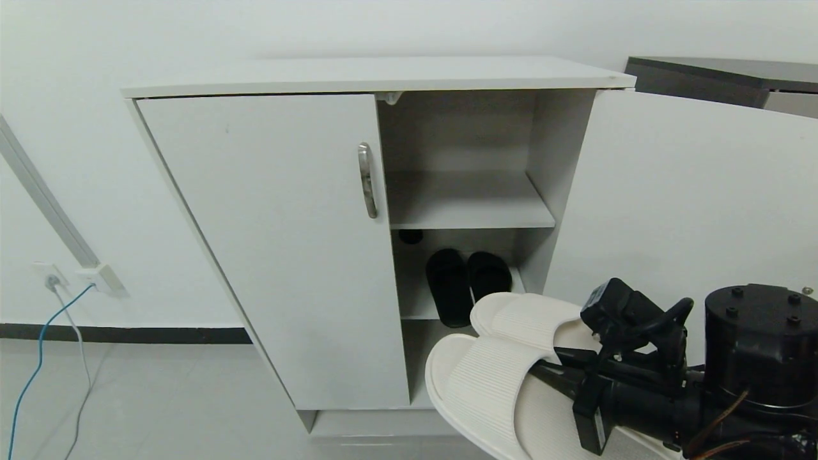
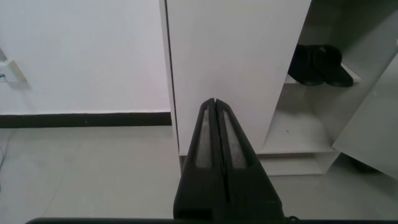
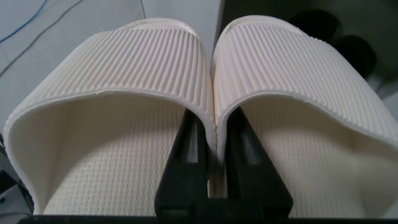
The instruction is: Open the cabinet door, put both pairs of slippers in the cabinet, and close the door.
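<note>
My right gripper (image 1: 553, 365) is clamped on the white slippers (image 1: 498, 377): one finger sits inside each slipper, and the two fingers pinch the inner walls together so the pair hangs side by side in the air. The toes point toward the cabinet (image 1: 377, 75), low and just in front of its open right half. My left gripper (image 2: 214, 134) has its two fingers pressed flat together with nothing between them, and it hangs above the floor (image 1: 160, 396) facing the closed door (image 1: 275, 243). The cabinet is white and has two doors. The left one is closed and carries one vertical metal handle (image 1: 367, 180) near its inner edge. The right one, the open door (image 1: 690, 204), is swung wide toward me. Inside the open half I count two shelves above the cabinet's base. The upper shelf (image 1: 470, 204) is bare, and the lower one holds the black slippers (image 1: 448, 287), two of them lying side by side. That makes four slippers in all: two white in my grip and two black on the shelf. A small dark shape sits behind the black pair, but I cannot tell what it is. The floor is pale grey tile. The wall (image 1: 77, 96) is white, with a dark baseboard (image 1: 128, 334) along its foot. On my left a slanted strip of trunking (image 1: 38, 191) runs down to a wall socket (image 1: 48, 275), and two cables, one blue (image 1: 38, 358) and one grey (image 1: 83, 364), trail from there to the floor. A dark-topped piece of furniture (image 1: 722, 73) stands beyond the open door.
</note>
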